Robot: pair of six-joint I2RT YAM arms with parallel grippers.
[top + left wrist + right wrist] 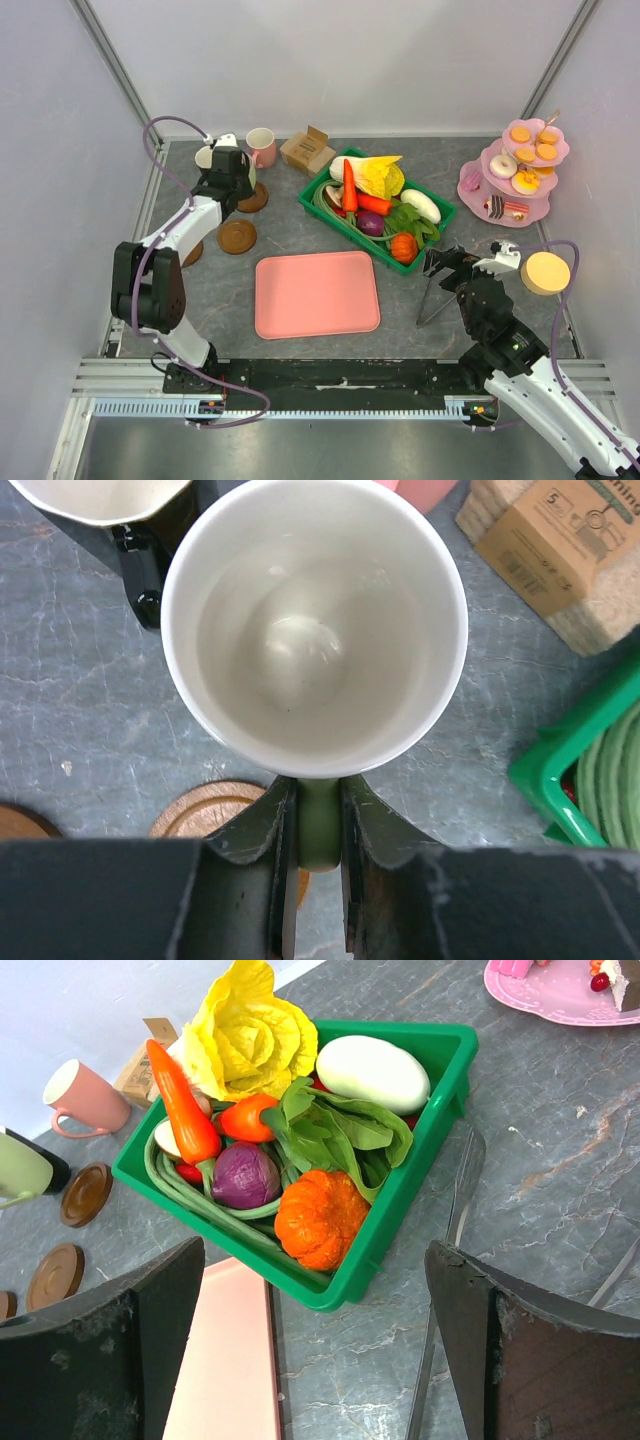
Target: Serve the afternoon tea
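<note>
My left gripper (320, 830) is shut on the handle of the pale-green mug (313, 630), which stands upright with its white inside showing. In the top view that gripper (228, 168) is at the back left, beside the pink mug (261, 146). The black mug (150, 540) is close behind the green one. Brown coasters (237, 236) (252, 197) lie nearby, one coaster (200, 810) just under my fingers. Donuts, biscuits and cake slices fill the pink tiered stand (520, 170) at the back right. My right gripper (445, 262) (315, 1340) is open and holds nothing, near the basket's corner.
A green basket (445, 212) of toy vegetables is at centre back. A pink tray (316, 293) lies in front of it. A cardboard box (307, 150) stands by the pink mug. Metal tongs (432, 300) rest on the table next to my right gripper.
</note>
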